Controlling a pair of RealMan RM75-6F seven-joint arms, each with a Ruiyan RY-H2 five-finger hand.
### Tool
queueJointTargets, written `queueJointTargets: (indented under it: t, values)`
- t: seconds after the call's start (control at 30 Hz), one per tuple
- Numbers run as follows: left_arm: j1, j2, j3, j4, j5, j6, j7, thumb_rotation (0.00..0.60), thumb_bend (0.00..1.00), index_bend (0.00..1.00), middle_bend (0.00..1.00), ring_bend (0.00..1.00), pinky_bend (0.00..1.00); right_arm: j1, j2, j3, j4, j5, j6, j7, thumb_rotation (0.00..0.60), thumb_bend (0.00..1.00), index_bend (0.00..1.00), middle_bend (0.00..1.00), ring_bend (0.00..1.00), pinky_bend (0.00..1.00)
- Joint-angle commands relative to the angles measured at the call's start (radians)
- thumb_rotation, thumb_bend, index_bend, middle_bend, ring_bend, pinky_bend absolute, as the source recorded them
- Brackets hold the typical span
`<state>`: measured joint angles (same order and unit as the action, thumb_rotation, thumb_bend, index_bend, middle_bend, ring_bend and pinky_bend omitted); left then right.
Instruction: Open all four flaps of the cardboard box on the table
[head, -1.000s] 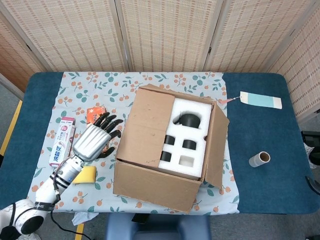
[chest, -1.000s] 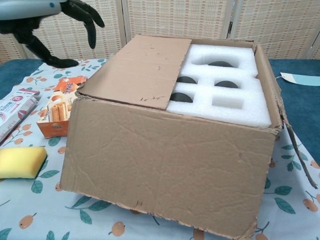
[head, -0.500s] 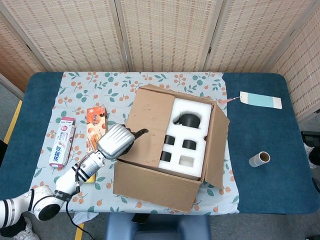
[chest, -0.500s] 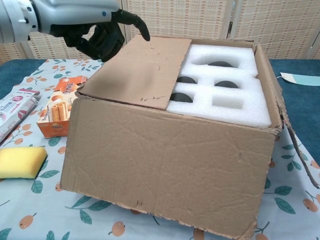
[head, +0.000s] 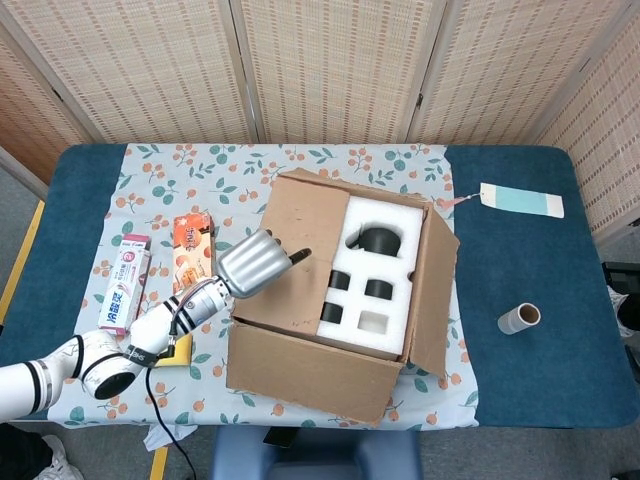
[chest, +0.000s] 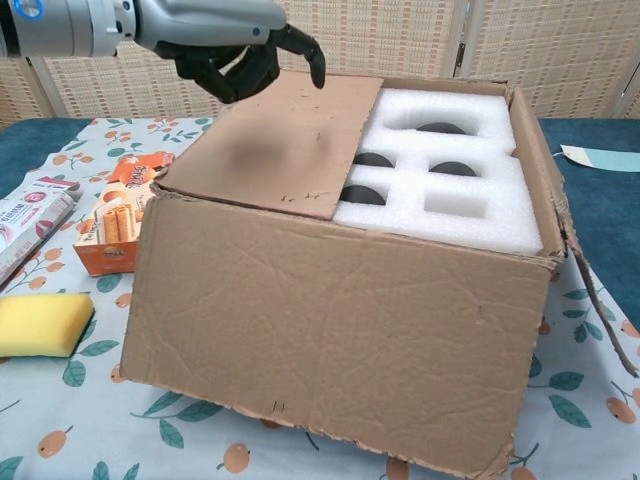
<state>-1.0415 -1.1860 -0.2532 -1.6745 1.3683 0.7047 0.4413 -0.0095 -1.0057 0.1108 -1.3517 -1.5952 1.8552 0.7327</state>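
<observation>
The cardboard box (head: 318, 366) (chest: 330, 340) stands mid-table. Its left flap (head: 300, 258) (chest: 285, 140) lies flat over the left half of the opening. Its right flap (head: 436, 290) stands turned outward along the right side. White foam (head: 378, 278) (chest: 450, 195) with dark round items shows in the uncovered half. My left hand (head: 255, 262) (chest: 235, 45) hovers above the left flap's outer part. Most of its fingers are curled in and one dark finger (head: 298, 256) (chest: 316, 66) points toward the foam. It holds nothing. My right hand shows in neither view.
An orange snack box (head: 188, 252) (chest: 118, 215), a toothpaste carton (head: 122, 283) (chest: 30, 235) and a yellow sponge (chest: 42, 323) lie left of the box. A cardboard roll (head: 519, 318) and a light-blue card (head: 521, 199) lie on the blue table at the right.
My left hand has moved right from beside the snack box to over the left flap, its spread fingers curling in with one left pointing. The box has not moved.
</observation>
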Motion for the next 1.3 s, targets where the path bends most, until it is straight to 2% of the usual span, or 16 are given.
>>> queueJointTargets:
  t: [0.03, 0.17, 0.27, 0.37, 0.6, 0.93, 1.3]
  values:
    - [-0.026, -0.005, 0.001, 0.007, 0.009, -0.022, -0.050, 0.600, 0.98, 0.33, 0.66, 0.59, 0.59, 0.005, 0.001, 0.004, -0.002, 0.004, -0.012, 0.001, 0.327, 0.35, 0.34, 0.00, 0.00, 0.00]
    - [-0.066, -0.031, -0.009, 0.023, 0.010, -0.044, -0.084, 0.600, 0.98, 0.37, 0.59, 0.52, 0.49, 0.005, -0.001, 0.010, 0.001, -0.004, -0.002, 0.017, 0.328, 0.35, 0.34, 0.00, 0.00, 0.00]
    - [-0.101, -0.059, -0.013, 0.042, 0.001, -0.070, -0.095, 0.600, 0.98, 0.42, 0.47, 0.39, 0.32, -0.001, -0.002, 0.011, 0.016, -0.020, 0.024, 0.062, 0.329, 0.35, 0.34, 0.00, 0.00, 0.00]
    - [-0.132, -0.090, -0.011, 0.063, -0.005, -0.086, -0.090, 0.600, 0.98, 0.43, 0.41, 0.31, 0.23, -0.012, -0.005, 0.018, 0.032, -0.011, 0.043, 0.090, 0.327, 0.35, 0.34, 0.00, 0.00, 0.00]
    - [-0.186, -0.157, -0.005, 0.137, -0.043, -0.108, -0.074, 0.600, 0.98, 0.44, 0.39, 0.28, 0.20, -0.044, -0.016, 0.039, 0.079, 0.003, 0.111, 0.183, 0.326, 0.35, 0.34, 0.00, 0.00, 0.00]
    - [-0.223, -0.185, -0.003, 0.165, -0.099, -0.100, -0.059, 0.600, 0.98, 0.45, 0.38, 0.25, 0.17, -0.038, -0.014, 0.035, 0.109, -0.007, 0.089, 0.231, 0.328, 0.35, 0.34, 0.00, 0.00, 0.00]
    - [-0.233, -0.230, 0.049, 0.166, -0.131, -0.028, 0.091, 0.600, 0.98, 0.47, 0.37, 0.23, 0.14, -0.043, -0.015, 0.031, 0.117, -0.024, 0.104, 0.235, 0.327, 0.35, 0.34, 0.00, 0.00, 0.00]
